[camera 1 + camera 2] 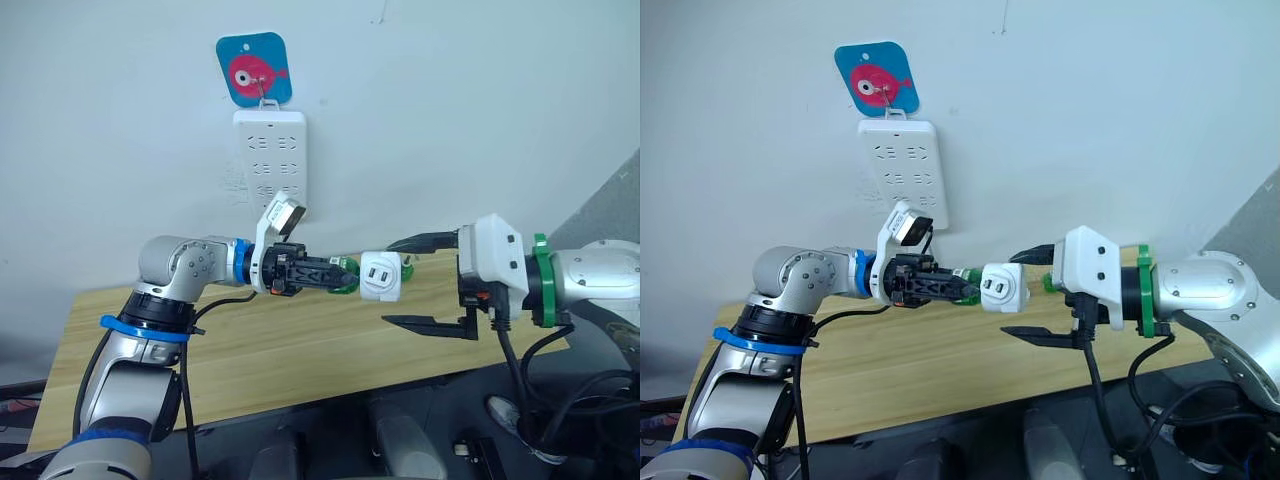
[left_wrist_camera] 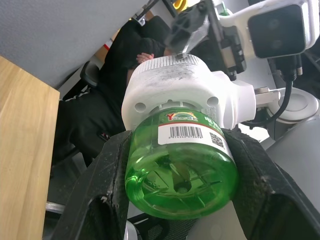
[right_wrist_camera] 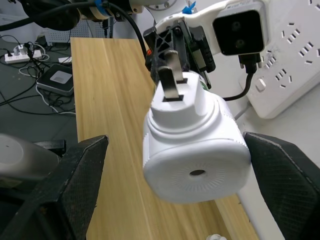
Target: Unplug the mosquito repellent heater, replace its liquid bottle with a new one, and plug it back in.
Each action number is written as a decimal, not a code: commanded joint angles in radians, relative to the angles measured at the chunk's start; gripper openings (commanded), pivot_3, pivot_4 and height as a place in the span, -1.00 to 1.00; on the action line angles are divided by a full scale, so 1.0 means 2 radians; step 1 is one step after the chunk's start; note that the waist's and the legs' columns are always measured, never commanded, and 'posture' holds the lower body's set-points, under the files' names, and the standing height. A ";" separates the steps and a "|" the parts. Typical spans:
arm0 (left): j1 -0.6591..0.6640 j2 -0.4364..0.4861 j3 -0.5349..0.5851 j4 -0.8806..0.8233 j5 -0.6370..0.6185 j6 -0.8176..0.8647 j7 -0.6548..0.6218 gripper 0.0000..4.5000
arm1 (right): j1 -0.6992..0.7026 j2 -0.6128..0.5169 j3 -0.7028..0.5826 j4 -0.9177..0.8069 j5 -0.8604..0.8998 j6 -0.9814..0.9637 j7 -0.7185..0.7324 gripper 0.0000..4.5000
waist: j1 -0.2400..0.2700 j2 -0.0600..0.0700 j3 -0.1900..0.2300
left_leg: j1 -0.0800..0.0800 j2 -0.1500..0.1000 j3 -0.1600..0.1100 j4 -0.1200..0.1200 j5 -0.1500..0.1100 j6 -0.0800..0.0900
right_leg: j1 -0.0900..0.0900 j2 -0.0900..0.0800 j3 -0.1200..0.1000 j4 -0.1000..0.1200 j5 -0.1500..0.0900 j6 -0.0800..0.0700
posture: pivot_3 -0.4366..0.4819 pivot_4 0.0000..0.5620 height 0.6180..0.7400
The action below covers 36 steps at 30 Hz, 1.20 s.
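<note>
A pale wall with a hung power strip (image 1: 270, 155) stood behind a wooden table (image 1: 300, 350). The mosquito repellent heater (image 1: 381, 276) was unplugged, held in mid-air by its green liquid bottle (image 2: 182, 170), which was clamped between the left gripper's (image 1: 335, 274) fingers. The right gripper's (image 1: 425, 283) fingers stood spread on either side of the heater, not touching. Bottle removal, swapping and replugging apparently remained.
</note>
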 commanded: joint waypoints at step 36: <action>0.023 0.034 -0.059 -0.020 0.241 -0.440 -0.047 1.00 | 0.063 -0.038 -0.050 -0.001 -0.010 0.041 0.023 0.32 | 0.003 0.000 -0.003 | 0.000 0.000 0.000 0.000 0.000 0.000 | 0.000 0.000 0.000 0.000 0.000 0.000 | -0.59 -0.56 1.00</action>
